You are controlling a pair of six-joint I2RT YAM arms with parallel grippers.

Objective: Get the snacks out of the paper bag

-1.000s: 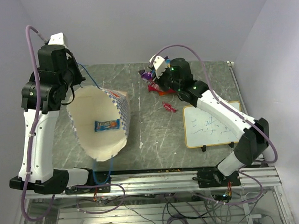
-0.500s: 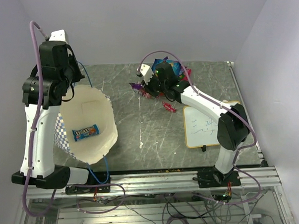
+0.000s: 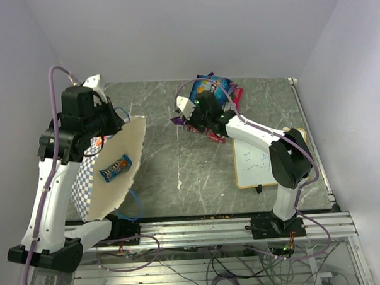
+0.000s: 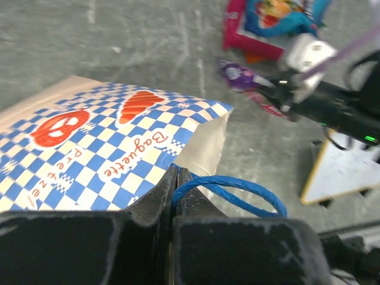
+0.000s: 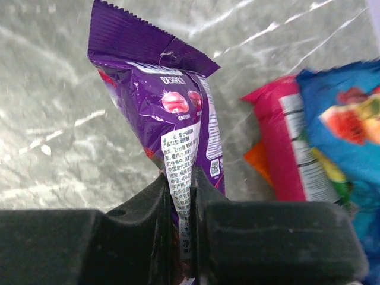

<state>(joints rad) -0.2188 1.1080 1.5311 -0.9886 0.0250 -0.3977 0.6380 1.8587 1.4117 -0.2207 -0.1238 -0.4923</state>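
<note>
Paper bag [image 3: 128,137] — left jaws pinched on its blue handle [image 4: 228,180]; right jaws clamp purple packet [image 5: 172,113].

One paper bag [image 3: 84,182], one white writing board [image 3: 260,161], one small blue packet [image 3: 115,168] inside the bag, one purple packet [image 5: 172,107], one small red packet [image 3: 216,137], one pink packet [image 5: 285,136] and one large blue packet [image 5: 344,119].

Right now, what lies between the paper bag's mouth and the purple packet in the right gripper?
Nothing: bare table separates the paper bag from the purple packet pinched by the right gripper, as the top external view shows.
</note>
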